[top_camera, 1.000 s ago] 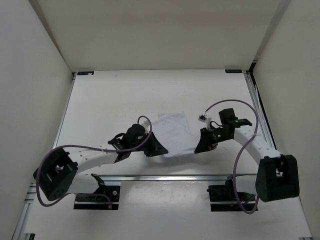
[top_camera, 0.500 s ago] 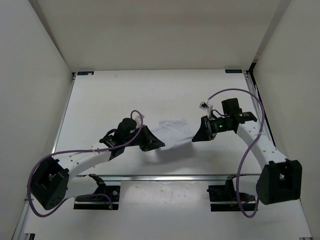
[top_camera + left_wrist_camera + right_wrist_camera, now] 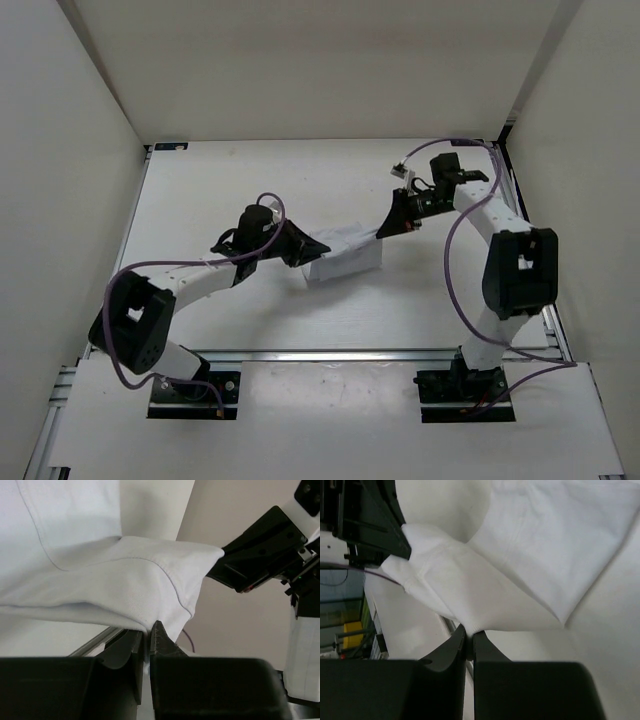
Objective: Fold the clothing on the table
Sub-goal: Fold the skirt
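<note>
1. The left claw [image 3: 305, 250] and the right claw [image 3: 385, 224] each stay pinched narrow on a corner of the clothing [image 3: 345, 258].
2. Over the last second both have carried that near edge up and away from the bases.
3. The clothing now sags between them, its lower part resting mid-surface [image 3: 220, 190].
4. The fold looks half made; the lifted edge is not yet laid down.
</note>
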